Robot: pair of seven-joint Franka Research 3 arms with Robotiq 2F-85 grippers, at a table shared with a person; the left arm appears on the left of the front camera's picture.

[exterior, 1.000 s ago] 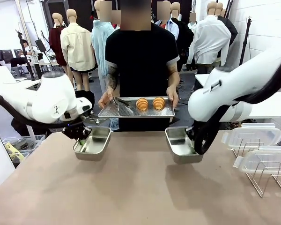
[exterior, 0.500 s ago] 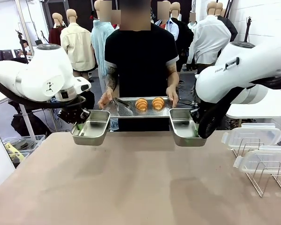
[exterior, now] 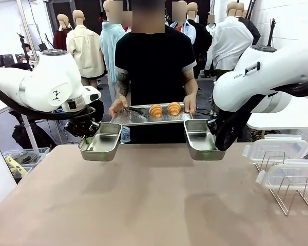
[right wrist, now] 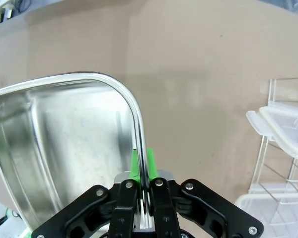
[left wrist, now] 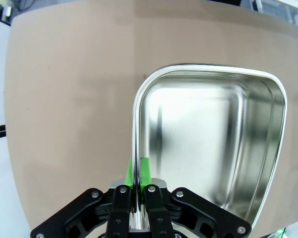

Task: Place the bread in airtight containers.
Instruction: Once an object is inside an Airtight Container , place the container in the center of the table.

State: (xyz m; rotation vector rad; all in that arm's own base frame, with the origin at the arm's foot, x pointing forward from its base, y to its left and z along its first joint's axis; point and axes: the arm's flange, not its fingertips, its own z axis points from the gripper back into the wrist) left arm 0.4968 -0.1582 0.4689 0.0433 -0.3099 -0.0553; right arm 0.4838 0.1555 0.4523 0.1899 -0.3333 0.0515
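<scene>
Two golden-brown croissants [exterior: 155,110] [exterior: 174,108] lie on a flat metal tray [exterior: 138,119] that a person holds at the far side of the table. My left gripper [left wrist: 137,168] is shut on the rim of an empty steel container [exterior: 100,142], held up above the table at the left. That same container [left wrist: 208,134] shows bare inside in the left wrist view. My right gripper [right wrist: 142,166] is shut on the rim of the second empty container [exterior: 197,139], lifted at the right; its hollow [right wrist: 59,144] is bare too.
Clear white-rimmed lids [exterior: 274,150] [exterior: 287,177] rest on a wire rack [exterior: 292,197] at the table's right edge. Metal tongs [exterior: 133,111] lie on the person's tray. The brown tabletop [exterior: 154,200] stretches open in front.
Both arms have lifted their containers off the table and raised them toward the person's tray. The person's tray has come slightly higher and closer.
</scene>
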